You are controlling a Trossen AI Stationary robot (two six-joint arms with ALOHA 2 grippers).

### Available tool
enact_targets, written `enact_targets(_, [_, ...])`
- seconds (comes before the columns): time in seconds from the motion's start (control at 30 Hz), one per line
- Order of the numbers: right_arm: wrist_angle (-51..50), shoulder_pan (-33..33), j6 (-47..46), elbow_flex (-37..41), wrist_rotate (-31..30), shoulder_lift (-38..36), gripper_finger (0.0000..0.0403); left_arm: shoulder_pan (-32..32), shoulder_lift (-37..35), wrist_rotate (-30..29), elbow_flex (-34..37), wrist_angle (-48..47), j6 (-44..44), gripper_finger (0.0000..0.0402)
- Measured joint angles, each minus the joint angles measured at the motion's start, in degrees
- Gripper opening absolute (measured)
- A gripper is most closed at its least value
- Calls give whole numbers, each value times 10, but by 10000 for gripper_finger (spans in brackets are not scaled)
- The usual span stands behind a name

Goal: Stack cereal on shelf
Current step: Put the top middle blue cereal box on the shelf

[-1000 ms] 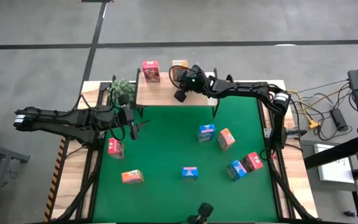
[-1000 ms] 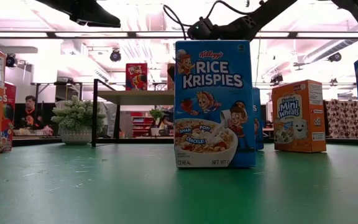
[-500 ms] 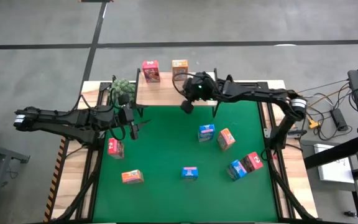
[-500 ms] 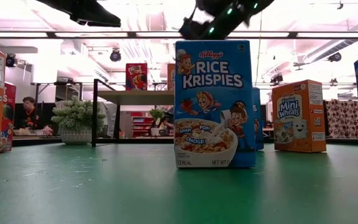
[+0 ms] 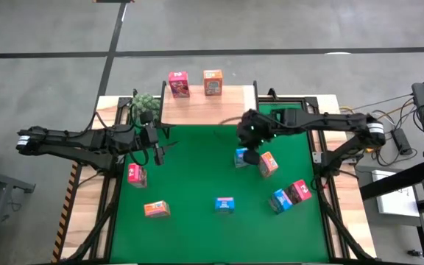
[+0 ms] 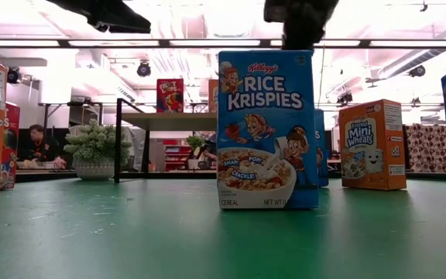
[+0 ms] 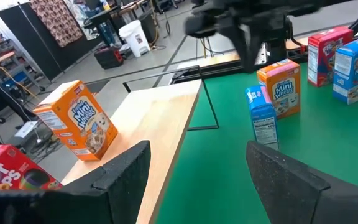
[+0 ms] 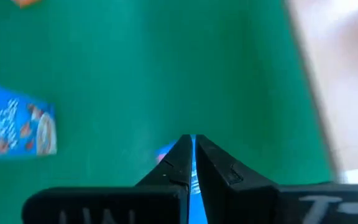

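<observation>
The shelf point(image 5: 208, 109) stands at the mat's far edge. A pink-red cereal box point(image 5: 178, 83) and an orange one point(image 5: 213, 82) stand upright on its far part. Several more cereal boxes sit on the green mat. My right gripper point(image 5: 250, 155) hangs shut and empty above a blue box point(image 5: 242, 157), pointing steeply down; in the right wrist view its shut fingers point(image 8: 193, 152) cover blue print. My left gripper point(image 5: 160, 151) waits open at the shelf's left end, its fingers point(image 7: 129, 177) wide apart with nothing between them.
On the mat are an orange box point(image 5: 268, 163), a blue point(image 5: 280, 199) and a pink-red box point(image 5: 299, 190) at the right, a blue box point(image 5: 224, 205), an orange box point(image 5: 156, 210) and a pink-red box point(image 5: 136, 174). A green plant point(image 5: 145, 103) stands left of the shelf.
My right gripper, shut throughout, has drawn back from the orange box on the shelf toward the table's near and right side, out over the mat, and has tipped to point steeply down above the blue box. The orange box stays upright on the shelf.
</observation>
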State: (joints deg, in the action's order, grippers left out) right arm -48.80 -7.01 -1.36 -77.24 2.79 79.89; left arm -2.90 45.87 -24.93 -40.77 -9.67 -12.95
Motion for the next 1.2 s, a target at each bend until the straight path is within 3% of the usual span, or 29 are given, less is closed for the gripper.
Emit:
enact_targets(0.23, [33, 41, -10, 86, -77, -37, 12, 0, 0, 0, 0, -1, 30, 249])
enact_targets(0.53, [80, 37, -17, 144, -79, -63, 30, 0, 13, 0, 0, 2, 59, 249])
enact_targets(0.97, [93, 36, -5, 156, -74, -48, 225, 0, 37, 0, -1, 17, 63, 249])
enact_targets(1.2, [105, 36, 1, 178, -90, -48, 284, 0, 37, 0, -2, 17, 63, 249])
